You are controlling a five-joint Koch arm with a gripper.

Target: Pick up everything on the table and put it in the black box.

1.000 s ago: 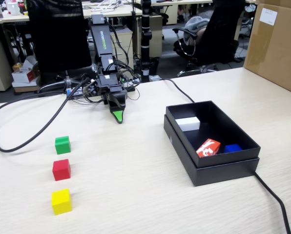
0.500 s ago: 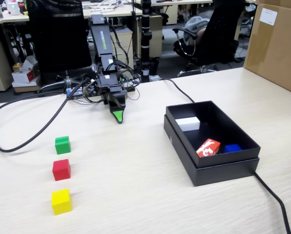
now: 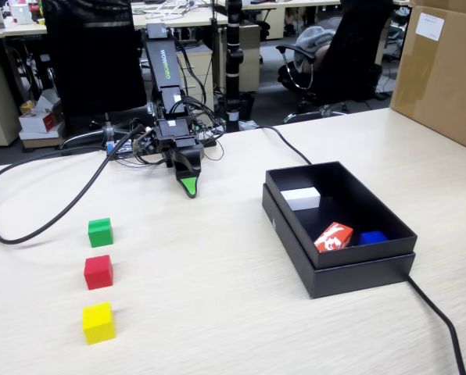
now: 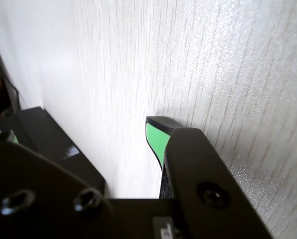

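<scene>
Three cubes are sitting in a near-straight column on the left part of the table [image 3: 217, 312] in the fixed view: the green cube [image 3: 100, 232] farthest from the camera, the red cube [image 3: 98, 272] in the middle, the yellow cube [image 3: 98, 323] nearest. They are lying apart from one another, each flat on one face; being cubes, they are showing no long axis, and their front faces are turning slightly to the right in that view. The line they are forming is running from far to near.

Right of centre, well apart from the cubes, the black box [image 3: 358, 273] is resting with its long side running from far-left to near-right. A white block [image 3: 301, 198], a red-and-white packet [image 3: 334, 237] and a small blue thing [image 3: 371, 237] are lying inside it.

Behind, the arm is folding down from its base, its forearm sloping towards the camera. The gripper [image 3: 188, 186] is pointing down at the table with its green tip at or just above the wood, holding nothing. Only one green-lined tip [image 4: 156, 139] is showing clearly in the wrist view, so I cannot tell whether the jaws are parted.

A black cable [image 3: 37, 223] is curving across the table behind the cubes.
</scene>
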